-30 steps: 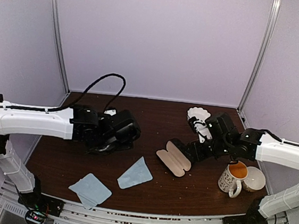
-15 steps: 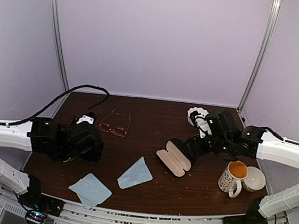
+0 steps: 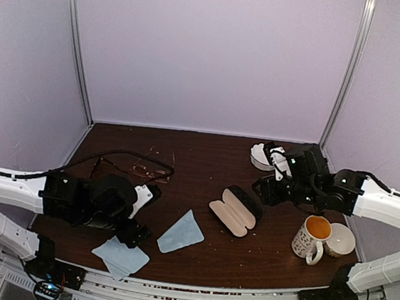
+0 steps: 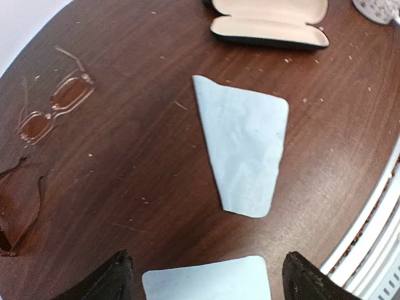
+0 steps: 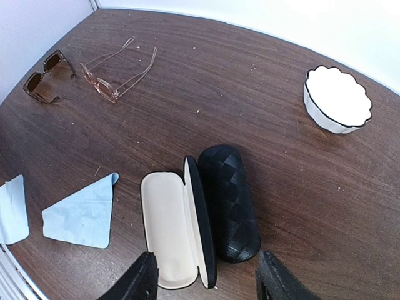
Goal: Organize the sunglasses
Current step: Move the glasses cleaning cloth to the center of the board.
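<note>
Copper sunglasses (image 4: 56, 109), blue cloth (image 4: 245, 147), open case (image 4: 269, 28)

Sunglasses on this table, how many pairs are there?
2. The dark-framed pair lies near the table's far-left corner, and the copper-framed pair lies just right of it, arms unfolded. In the top view a cable partly hides them.

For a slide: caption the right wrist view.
Right hand open above the open black case; dark sunglasses, copper sunglasses and a white bowl lie beyond.
</note>
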`<state>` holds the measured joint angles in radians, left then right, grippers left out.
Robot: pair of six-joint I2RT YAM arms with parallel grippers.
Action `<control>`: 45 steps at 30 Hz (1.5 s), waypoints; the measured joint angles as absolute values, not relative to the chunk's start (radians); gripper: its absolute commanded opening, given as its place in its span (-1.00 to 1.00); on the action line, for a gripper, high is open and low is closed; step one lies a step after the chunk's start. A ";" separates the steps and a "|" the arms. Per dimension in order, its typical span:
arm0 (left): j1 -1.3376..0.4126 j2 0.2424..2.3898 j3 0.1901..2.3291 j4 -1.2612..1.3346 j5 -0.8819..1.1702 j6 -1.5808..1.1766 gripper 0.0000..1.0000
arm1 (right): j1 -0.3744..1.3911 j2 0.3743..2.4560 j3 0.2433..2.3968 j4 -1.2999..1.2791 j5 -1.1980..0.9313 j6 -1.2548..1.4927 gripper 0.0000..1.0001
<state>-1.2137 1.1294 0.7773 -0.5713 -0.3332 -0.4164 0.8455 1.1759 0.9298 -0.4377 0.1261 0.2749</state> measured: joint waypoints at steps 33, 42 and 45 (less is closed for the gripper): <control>-1.289 1.713 1.043 -0.576 -0.220 -0.144 0.21 | 0.857 1.070 0.772 -0.404 0.160 0.289 0.13; -1.248 1.750 1.041 -0.572 -0.201 -0.144 -0.10 | 0.858 1.109 0.774 -0.392 0.152 0.295 0.13; -1.236 1.763 1.040 -0.565 -0.192 -0.143 -0.27 | 0.858 1.111 0.775 -0.391 0.152 0.296 0.13</control>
<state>-1.2362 1.7634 1.0397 -0.5652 -0.1917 -0.1432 0.8577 1.1110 0.7753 -0.3912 0.1516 0.2958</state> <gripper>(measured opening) 0.435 0.563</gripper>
